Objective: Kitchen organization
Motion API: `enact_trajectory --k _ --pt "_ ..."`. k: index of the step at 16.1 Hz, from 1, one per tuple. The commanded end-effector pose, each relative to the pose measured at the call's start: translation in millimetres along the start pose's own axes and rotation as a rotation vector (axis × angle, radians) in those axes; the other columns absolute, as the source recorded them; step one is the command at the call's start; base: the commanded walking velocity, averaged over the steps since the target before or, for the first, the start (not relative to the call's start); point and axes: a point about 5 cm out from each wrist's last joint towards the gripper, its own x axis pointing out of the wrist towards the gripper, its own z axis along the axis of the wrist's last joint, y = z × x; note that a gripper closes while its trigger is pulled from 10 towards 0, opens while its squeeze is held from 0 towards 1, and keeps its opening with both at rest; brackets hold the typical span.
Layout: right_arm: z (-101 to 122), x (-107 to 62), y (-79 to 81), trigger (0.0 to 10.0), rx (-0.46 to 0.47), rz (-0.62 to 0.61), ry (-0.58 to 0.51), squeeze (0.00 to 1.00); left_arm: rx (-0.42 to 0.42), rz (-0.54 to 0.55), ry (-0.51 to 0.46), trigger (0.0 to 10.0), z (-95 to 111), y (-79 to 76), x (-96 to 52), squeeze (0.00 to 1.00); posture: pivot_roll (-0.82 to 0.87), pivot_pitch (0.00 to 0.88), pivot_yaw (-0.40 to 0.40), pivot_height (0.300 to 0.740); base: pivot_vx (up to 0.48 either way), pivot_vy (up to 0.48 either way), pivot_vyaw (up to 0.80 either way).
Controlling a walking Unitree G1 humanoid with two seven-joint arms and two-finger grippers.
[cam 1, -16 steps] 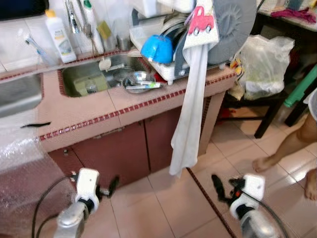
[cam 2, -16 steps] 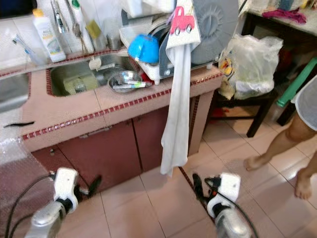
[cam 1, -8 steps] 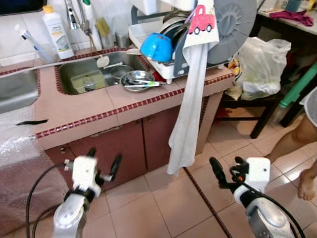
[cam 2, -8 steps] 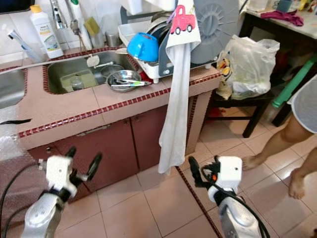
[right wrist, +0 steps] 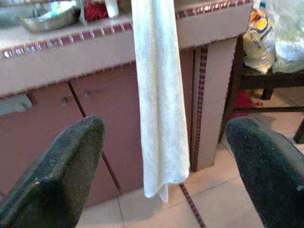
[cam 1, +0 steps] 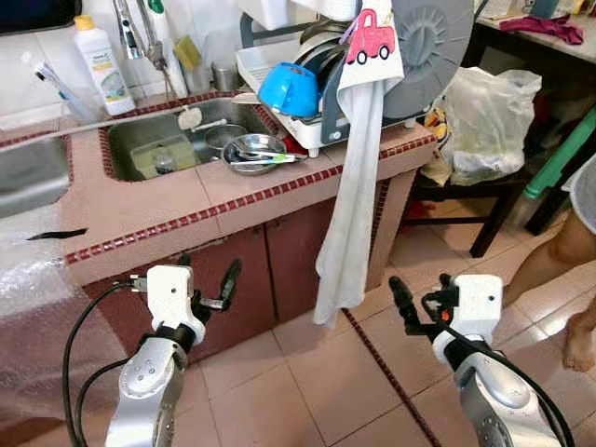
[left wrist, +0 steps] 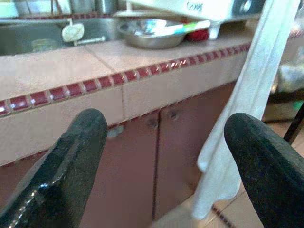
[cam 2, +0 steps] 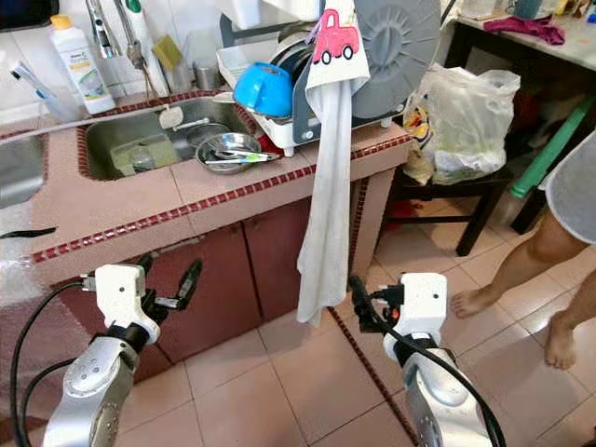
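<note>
A tiled kitchen counter (cam 1: 158,200) runs in front of me with a sink (cam 1: 163,154) set into it. A steel bowl (cam 1: 256,152) holding utensils rests by the sink. A blue bowl (cam 1: 289,88) lies tipped in the white dish rack (cam 1: 321,130), beside a large grey round lid (cam 1: 438,47). A long white towel (cam 1: 352,196) hangs from the rack down past the cabinet doors (cam 1: 270,279). My left gripper (cam 1: 208,272) is open and empty, low before the cabinet. My right gripper (cam 1: 421,291) is open and empty, just right of the towel's lower end (right wrist: 159,118).
A soap bottle (cam 1: 98,65) and brushes stand behind the sink. Bubble wrap (cam 1: 37,317) covers something at my left. A full plastic bag (cam 1: 489,116) sits on a dark stool at the right, and a person's bare leg (cam 1: 559,265) stands on the tiled floor there.
Both grippers have lifted higher in view, the left one nearer the cabinet front. The camera has shifted a little; the counter things have not moved.
</note>
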Motion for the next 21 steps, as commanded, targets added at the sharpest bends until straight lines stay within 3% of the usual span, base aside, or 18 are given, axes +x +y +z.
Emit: enact_trajectory --k 1,4,8,18,21 --pt "3.1 -2.1 3.1 10.0 0.006 0.0 -0.005 0.0 0.018 0.006 -0.01 10.0 6.7 2.4 0.5 0.0 -0.03 0.0 0.104 0.74 0.0 0.0 0.0" --pt "4.2 -6.8 6.5 10.0 -0.016 -0.004 -0.009 0.0 0.004 0.001 -0.008 10.0 10.9 0.6 2.9 0.0 -0.04 0.0 0.115 0.74 0.0 0.0 0.0" --pt "6.6 -6.0 9.6 10.0 -0.03 -0.008 -0.013 0.0 0.048 0.024 0.025 10.0 9.1 0.7 3.1 0.0 -0.02 0.0 0.115 0.74 0.0 0.0 0.8" --pt "24.8 1.5 16.2 10.0 -0.082 0.0 -0.077 0.0 0.055 0.023 0.03 10.0 12.4 3.9 1.8 0.0 -0.01 0.0 0.11 0.74 0.0 0.0 0.79" --pt "28.8 1.9 17.1 10.0 -0.042 -0.005 -0.094 0.0 0.029 0.038 0.052 10.0 9.3 4.0 2.2 0.0 -0.01 0.0 0.111 0.74 0.0 0.0 0.27"
